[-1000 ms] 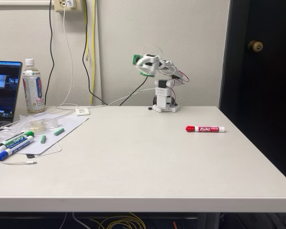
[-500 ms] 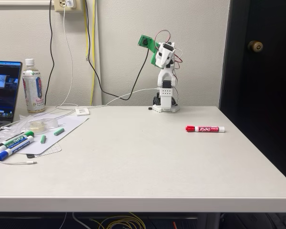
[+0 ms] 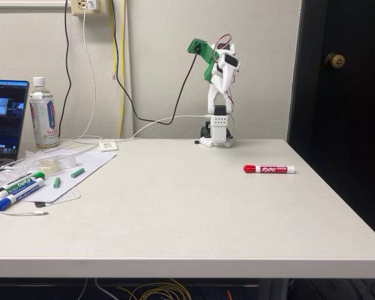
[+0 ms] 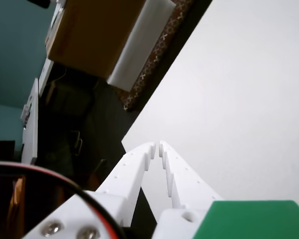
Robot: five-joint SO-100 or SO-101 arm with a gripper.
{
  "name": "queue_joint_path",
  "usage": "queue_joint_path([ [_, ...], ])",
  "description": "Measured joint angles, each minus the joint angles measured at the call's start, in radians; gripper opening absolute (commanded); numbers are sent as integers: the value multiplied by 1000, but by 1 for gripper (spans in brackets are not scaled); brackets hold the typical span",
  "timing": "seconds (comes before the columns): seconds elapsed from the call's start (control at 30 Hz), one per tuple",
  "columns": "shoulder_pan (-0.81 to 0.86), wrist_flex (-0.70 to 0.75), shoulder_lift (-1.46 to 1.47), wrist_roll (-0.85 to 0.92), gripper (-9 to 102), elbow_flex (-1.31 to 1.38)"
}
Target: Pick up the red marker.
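1. Reach is the whole question: my white two-finger gripper rides high on my raised white-and-green arm, above my base at the far edge of the pale grey table, and the thing I want lies low on the surface, nearer the camera than my base and toward the right edge in the fixed view.

2. That thing, the slim red marker with white barrel, red label and red cap, lies flat on the surface near the right edge, well apart from my base and from everything else, so nothing crowds it.

3. Its long axis runs nearly parallel to the far edge, red cap pointing left in the fixed view and white end pointing right. I judge my fingers should come down across the barrel, not along it.

4. In the wrist view my two white fingertips sit nearly together, tips almost touching with a thin slit between them, and they hold nothing. I judge they need to spread before I descend.

5. My wrist camera looks past the fingertips at bare table and the dark space beyond its edge, so I am not yet aimed at the marker.

6. Other markers, a green-capped one and a blue-capped one, lie by the left edge, far from my path, and should cause no mix-up.
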State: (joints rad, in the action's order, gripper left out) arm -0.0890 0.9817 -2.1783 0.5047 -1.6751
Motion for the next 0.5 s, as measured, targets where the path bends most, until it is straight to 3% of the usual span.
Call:
queue_joint_path([
  [0.17, -32, 43, 51, 34, 0, 49],
  [0.5, -124, 451, 402, 34, 1, 526],
])
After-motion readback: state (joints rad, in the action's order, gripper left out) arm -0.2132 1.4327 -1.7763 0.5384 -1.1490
